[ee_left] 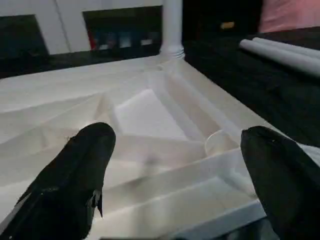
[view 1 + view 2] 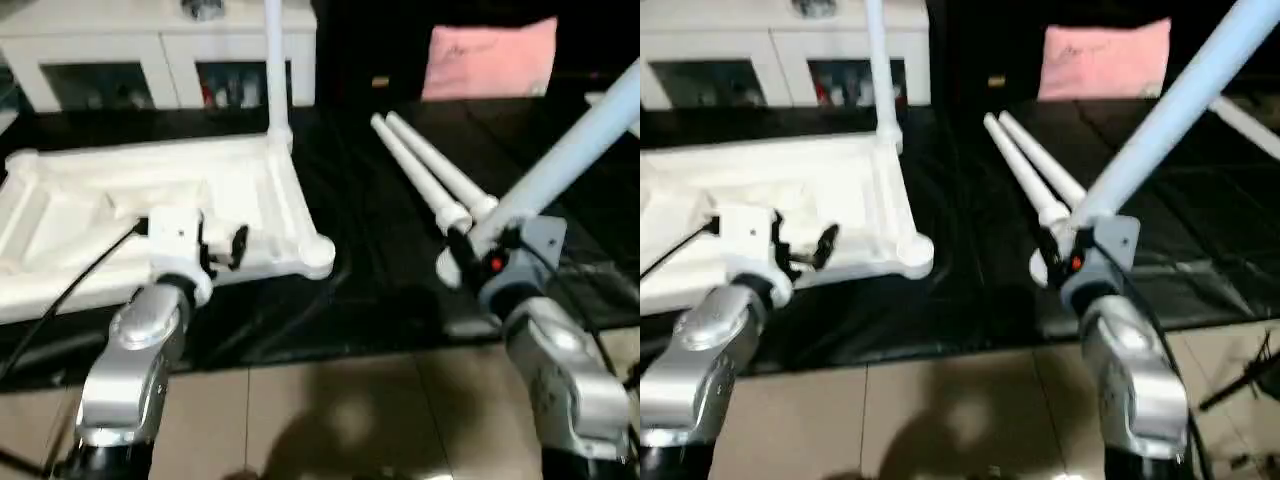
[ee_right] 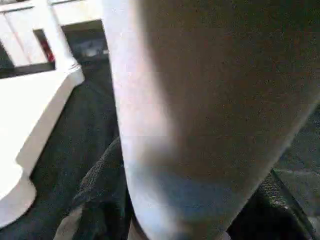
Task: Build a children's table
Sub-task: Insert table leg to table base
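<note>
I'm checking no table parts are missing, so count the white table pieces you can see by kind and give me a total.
Tabletop: 1, lying ribbed side up
Leg standing in a far corner socket: 1
Legs lying loose on the black mat: 2
Leg held in the right tool: 1
Total: 5 pieces

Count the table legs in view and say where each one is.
4: one leg stands upright in the tabletop's far corner socket, two lie side by side on the dark mat, one is held in the right pincer.
</note>
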### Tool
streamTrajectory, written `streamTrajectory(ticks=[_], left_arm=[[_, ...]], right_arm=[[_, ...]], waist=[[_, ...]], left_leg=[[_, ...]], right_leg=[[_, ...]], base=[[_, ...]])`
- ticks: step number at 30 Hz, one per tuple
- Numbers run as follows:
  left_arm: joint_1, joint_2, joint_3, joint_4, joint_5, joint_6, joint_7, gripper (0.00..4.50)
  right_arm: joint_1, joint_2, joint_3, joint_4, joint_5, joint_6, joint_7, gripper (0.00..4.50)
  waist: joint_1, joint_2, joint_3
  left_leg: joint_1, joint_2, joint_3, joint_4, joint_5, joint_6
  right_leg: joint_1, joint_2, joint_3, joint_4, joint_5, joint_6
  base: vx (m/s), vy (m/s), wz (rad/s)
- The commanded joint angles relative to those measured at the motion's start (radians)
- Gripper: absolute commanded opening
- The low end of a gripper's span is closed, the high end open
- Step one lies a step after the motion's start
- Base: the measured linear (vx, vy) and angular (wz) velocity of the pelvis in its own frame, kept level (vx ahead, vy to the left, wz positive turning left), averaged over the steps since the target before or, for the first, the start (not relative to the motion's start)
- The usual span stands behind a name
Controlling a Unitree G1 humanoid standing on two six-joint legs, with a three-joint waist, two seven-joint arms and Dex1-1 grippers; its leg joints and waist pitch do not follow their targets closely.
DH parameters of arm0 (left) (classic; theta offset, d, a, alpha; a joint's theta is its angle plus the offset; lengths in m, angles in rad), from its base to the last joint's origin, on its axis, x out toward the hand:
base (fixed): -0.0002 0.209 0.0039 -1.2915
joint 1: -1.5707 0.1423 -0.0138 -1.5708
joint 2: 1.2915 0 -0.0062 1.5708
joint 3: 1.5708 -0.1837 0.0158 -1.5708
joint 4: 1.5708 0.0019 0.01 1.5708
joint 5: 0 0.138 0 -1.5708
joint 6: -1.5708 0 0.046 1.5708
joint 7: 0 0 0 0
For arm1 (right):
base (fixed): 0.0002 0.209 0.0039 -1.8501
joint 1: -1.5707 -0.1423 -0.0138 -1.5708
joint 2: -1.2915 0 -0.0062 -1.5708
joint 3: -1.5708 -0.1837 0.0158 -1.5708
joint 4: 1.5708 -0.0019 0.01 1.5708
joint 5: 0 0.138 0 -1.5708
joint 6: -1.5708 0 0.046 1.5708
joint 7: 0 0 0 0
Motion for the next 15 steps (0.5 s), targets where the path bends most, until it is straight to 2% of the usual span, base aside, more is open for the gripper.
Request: streamTrajectory(ticks=[1,3,4,6,7,8,9,11,13,14,15], left_arm=[[-0.009,0.007,0.008,-0.007,0.001,0.006,0.004,4.50],[-0.007,0.002,0.013,-0.006,-0.002,0.007,0.003,4.50],[-0.006,0.003,0.014,-0.007,0.000,0.008,0.004,4.50],[-0.006,0.002,0.016,-0.009,0.000,0.010,0.003,4.50],[-0.007,0.002,0.019,-0.010,-0.002,0.018,0.005,4.50],[-0.007,0.002,0.021,-0.009,-0.002,0.021,0.007,4.50],[-0.007,0.003,0.021,-0.009,-0.002,0.021,0.007,4.50],[-0.005,0.001,0.024,-0.010,-0.005,0.019,0.007,4.50],[-0.003,-0.003,0.030,-0.015,-0.014,0.017,0.004,4.50],[-0.003,-0.003,0.030,-0.015,-0.014,0.017,0.004,4.50],[0.000,-0.005,0.032,-0.020,-0.017,0.018,0.001,4.50]], right_arm=[[-0.009,0.001,0.015,-0.016,0.009,0.021,0.013,1.94],[-0.005,-0.006,0.025,-0.020,0.001,0.020,0.014,1.94],[-0.004,-0.011,0.030,-0.019,-0.003,0.011,0.017,1.94],[-0.006,-0.016,0.035,-0.016,-0.007,0.002,0.020,1.94],[-0.011,-0.018,0.041,-0.014,-0.007,-0.004,0.026,1.94],[-0.015,-0.023,0.048,-0.013,-0.010,-0.005,0.030,1.94],[-0.016,-0.026,0.052,-0.013,-0.013,-0.004,0.033,1.94],[-0.017,-0.027,0.053,-0.015,-0.006,-0.002,0.042,1.94],[-0.016,-0.057,0.085,-0.021,-0.038,-0.005,0.054,1.94],[-0.016,-0.057,0.085,-0.021,-0.038,-0.005,0.054,1.94],[-0.019,-0.077,0.109,-0.022,-0.063,-0.004,0.056,1.94]], waist=[[0.006,0.011,-0.051],[-0.002,0.016,-0.045],[-0.004,0.016,-0.045],[-0.007,0.017,-0.039],[-0.014,0.016,-0.031],[-0.018,0.017,-0.030],[-0.022,0.017,-0.032],[-0.022,0.011,-0.036],[-0.022,0.007,-0.038],[-0.021,0.008,-0.039],[-0.018,0.004,-0.038]], left_leg=[[0.021,0.045,-0.015,-0.063,-0.204,0.038],[0.034,0.061,-0.020,-0.073,-0.280,0.031],[0.037,0.067,-0.027,-0.079,-0.320,0.015],[0.042,0.070,-0.030,-0.086,-0.351,0.006],[0.047,0.071,-0.033,-0.093,-0.408,-0.005],[0.057,0.073,-0.038,-0.095,-0.454,-0.018],[0.057,0.073,-0.041,-0.100,-0.466,-0.025],[0.051,0.069,-0.039,-0.101,-0.433,-0.024],[0.044,0.067,-0.035,-0.100,-0.382,-0.015],[0.045,0.068,-0.034,-0.099,-0.370,-0.015],[0.006,0.061,-0.059,-0.113,-0.352,0.024]], right_leg=[[0.046,-0.093,0.052,-0.152,-0.443,0.103],[0.049,-0.093,0.040,-0.161,-0.472,0.068],[0.057,-0.105,0.041,-0.160,-0.466,0.042],[0.058,-0.112,0.043,-0.161,-0.469,0.020],[0.060,-0.112,0.039,-0.166,-0.505,0.018],[0.060,-0.115,0.039,-0.169,-0.520,0.016],[0.069,-0.119,0.041,-0.166,-0.500,0.011],[0.073,-0.127,0.052,-0.162,-0.466,-0.003],[0.075,-0.130,0.057,-0.155,-0.439,-0.018],[0.074,-0.132,0.058,-0.153,-0.432,-0.025],[0.099,-0.144,0.036,-0.130,-0.411,-0.060]], base=[[-0.044,-0.063,0.05],[0.000,0.000,0.00],[0.000,0.000,0.00],[0.000,0.000,0.00],[0.000,0.000,0.00],[0.000,0.000,0.00],[0.006,0.051,-0.02],[0.003,0.025,-0.01],[0.000,0.000,0.00],[0.000,0.000,0.00],[0.000,0.000,0.00]])
